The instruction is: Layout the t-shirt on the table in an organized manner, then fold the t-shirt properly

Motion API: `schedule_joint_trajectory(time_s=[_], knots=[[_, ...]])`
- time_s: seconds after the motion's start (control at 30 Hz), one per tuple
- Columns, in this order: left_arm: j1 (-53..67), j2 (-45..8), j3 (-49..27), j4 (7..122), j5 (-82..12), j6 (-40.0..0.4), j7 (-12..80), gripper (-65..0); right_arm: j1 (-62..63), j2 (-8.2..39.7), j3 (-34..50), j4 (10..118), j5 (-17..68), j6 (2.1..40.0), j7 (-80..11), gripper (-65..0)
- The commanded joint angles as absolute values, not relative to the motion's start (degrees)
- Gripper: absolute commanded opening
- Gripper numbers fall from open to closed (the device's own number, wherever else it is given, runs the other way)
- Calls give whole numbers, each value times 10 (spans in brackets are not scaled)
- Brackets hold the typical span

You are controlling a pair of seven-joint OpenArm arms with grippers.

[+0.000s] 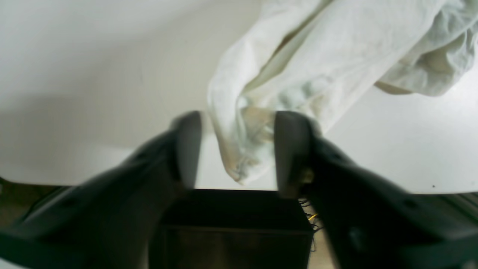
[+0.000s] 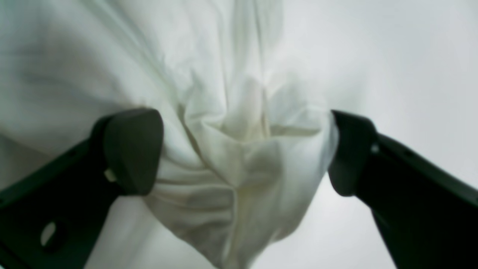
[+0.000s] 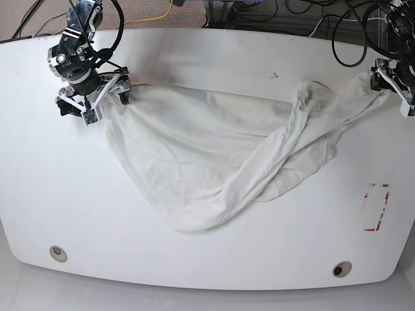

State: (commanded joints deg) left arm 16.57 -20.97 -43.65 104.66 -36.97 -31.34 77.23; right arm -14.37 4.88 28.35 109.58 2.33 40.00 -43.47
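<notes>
On table: tee stretched corner to corner between both arms, bulk sagging toward near edge in a twisted triangular drape, graphic not visible. Far from flat; layout step unfinished.

Right gripper: spread wide around a bunched corner, cloth touching both pads, not pinched. Left gripper: parted astride a narrow tail of fabric at table edge; tail against one pad, clear of the other. Neither clenched.

Risks, judged: tail sliding off edge if left arm withdraws; twist across middle locking in when ends get pulled; a close on thick bunched folds taking several layers, dragging whole garment.
</notes>
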Motion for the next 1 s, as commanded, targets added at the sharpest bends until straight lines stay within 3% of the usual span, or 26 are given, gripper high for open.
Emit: schedule_joint_trajectory(time_s=[0.37,1.0], knots=[[139,-224,-436,1050,-371,-313,772,-235,-37,23,279,1094,19,400,-437,0],[66,-247,-516,1059,-371,-313,774,-235,194,9,91,878,25,400,-434,0]])
